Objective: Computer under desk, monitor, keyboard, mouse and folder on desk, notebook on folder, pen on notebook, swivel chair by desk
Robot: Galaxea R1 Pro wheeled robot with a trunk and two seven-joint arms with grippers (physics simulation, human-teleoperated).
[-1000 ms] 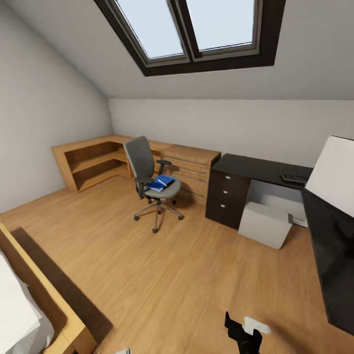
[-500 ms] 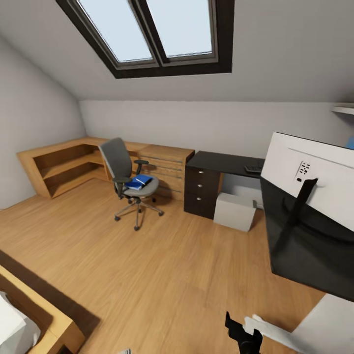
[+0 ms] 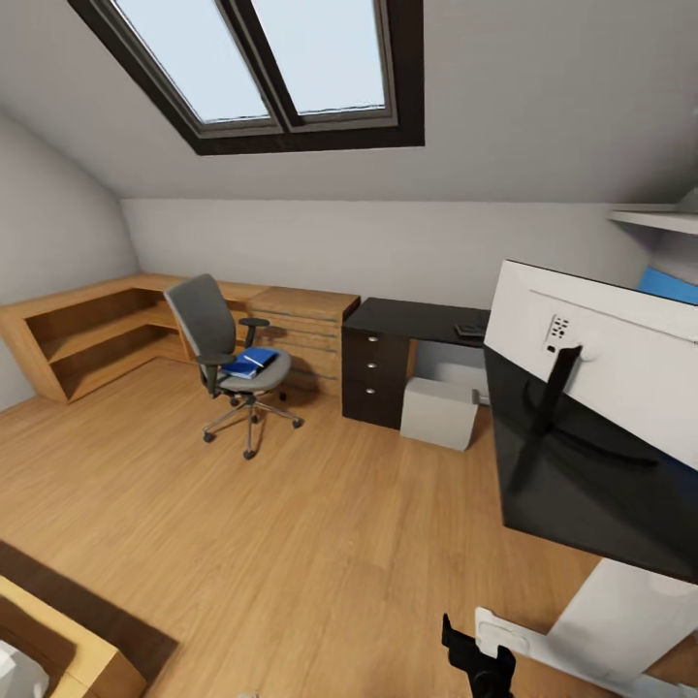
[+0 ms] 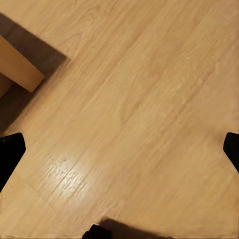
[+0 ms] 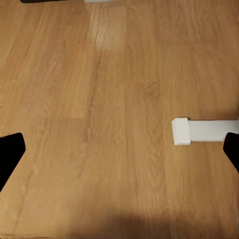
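The grey swivel chair [image 3: 215, 339] stands on the floor left of the black desk [image 3: 412, 318], with the blue folder [image 3: 247, 363] lying on its seat. Notebook, pen and mouse are too small to make out from here. The pale computer [image 3: 439, 413] sits under the desk, and the keyboard [image 3: 471, 331] lies on the desk top. The monitor [image 3: 601, 388] looms close at the right, its back and stand toward me. My right gripper [image 3: 477, 654] [image 5: 119, 152] and left gripper [image 4: 119, 152] hang open over bare floor, holding nothing.
An oak dresser [image 3: 308, 325] and a low oak shelf unit [image 3: 82, 330] line the far wall. A bed corner [image 3: 58, 654] sits at the near left. A white foot [image 5: 201, 130] of a white stand [image 3: 620, 620] lies on the floor near my right gripper. A blue wall panel [image 3: 669, 284] hangs behind the monitor.
The camera has swung right: chair, dresser and desk have slid left in the picture and much more of the monitor has come into view. Nothing in the room has moved.
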